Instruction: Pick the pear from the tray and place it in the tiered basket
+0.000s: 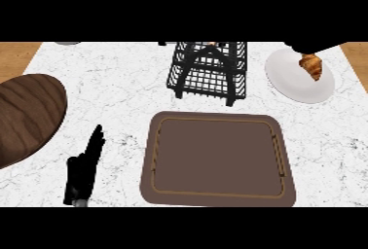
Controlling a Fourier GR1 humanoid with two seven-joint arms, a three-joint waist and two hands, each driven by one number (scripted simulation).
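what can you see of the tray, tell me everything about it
The tray is a flat brown rounded rectangle with a thin lighter line running inside its raised rim. It looks like matte plastic or wood. It lies flat on the white marbled counter, in front of the black wire tiered basket, apart from it. Nothing shows on it; no pear is visible there.

- The tray [219, 160] lies flat and bare in front of you, so a hand can sweep low across it.
- Just behind the tray stands the tall wire basket [208, 70]; its walls block the straight way back.
- A strip of counter [122, 92] runs free between tray and basket, and widens to the left.
- Your left hand [84, 163] rests left of the tray, fingers straight.
- A dark wooden board [25, 116] fills the far left.
- Right of the basket, a white plate [291, 80] with a croissant [312, 65] narrows that side.
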